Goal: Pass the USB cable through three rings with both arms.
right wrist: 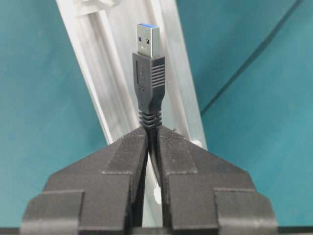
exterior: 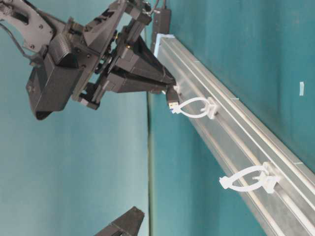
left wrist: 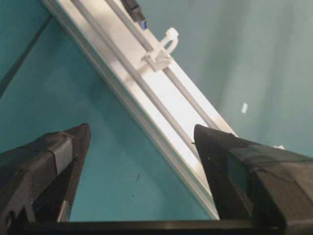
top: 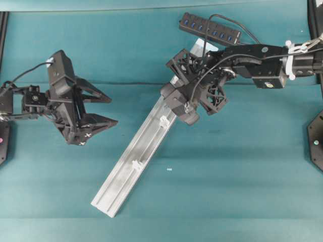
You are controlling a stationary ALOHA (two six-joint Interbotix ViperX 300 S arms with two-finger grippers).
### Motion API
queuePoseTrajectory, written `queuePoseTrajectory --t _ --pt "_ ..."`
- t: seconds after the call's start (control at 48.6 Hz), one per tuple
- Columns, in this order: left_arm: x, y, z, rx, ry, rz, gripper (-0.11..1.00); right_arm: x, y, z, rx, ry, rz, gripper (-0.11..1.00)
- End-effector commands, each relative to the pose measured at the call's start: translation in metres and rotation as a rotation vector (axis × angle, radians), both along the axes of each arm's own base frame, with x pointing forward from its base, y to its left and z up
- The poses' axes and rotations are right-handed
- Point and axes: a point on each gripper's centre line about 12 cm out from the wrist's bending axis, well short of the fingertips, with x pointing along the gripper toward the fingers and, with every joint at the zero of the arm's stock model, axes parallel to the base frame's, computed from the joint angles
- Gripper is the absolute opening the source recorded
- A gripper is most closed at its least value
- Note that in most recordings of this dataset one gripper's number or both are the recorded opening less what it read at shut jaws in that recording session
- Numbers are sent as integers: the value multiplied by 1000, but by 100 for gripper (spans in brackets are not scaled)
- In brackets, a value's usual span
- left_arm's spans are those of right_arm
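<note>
While my right fingers point(right wrist: 152, 142) clench the cable point(right wrist: 149, 85) just behind its plug, the plug tip hangs beside the middle ring point(exterior: 197, 107) on the rail point(top: 132, 166). My left fingers point(top: 103, 110) hover spread and empty. A tilted plug could snag the loop.

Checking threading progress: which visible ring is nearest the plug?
The upper ring on the rail; the plug, held in the right tool, sits just at its loop. The lower ring is farther along.

Teal cloth-covered table point(top: 242, 191), a faint fold line across it, even light.
</note>
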Motion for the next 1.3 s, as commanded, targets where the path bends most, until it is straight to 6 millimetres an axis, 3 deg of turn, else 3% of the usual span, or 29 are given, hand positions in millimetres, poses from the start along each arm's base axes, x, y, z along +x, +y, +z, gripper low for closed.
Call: queuePoseTrajectory --t 0.0,0.576,1.049,1.275 --pt "2 -1 7 3 -26 -4 92 1 9 3 0 6 30 8" --pt "2 -3 16 4 -54 -9 92 -2 16 -4 8 34 47 8" --pt "-19 -18 36 -16 -89 -47 92 1 16 -12 9 40 47 8" --pt "-22 -19 35 -45 -92 -35 92 4 17 -11 3 21 48 8"
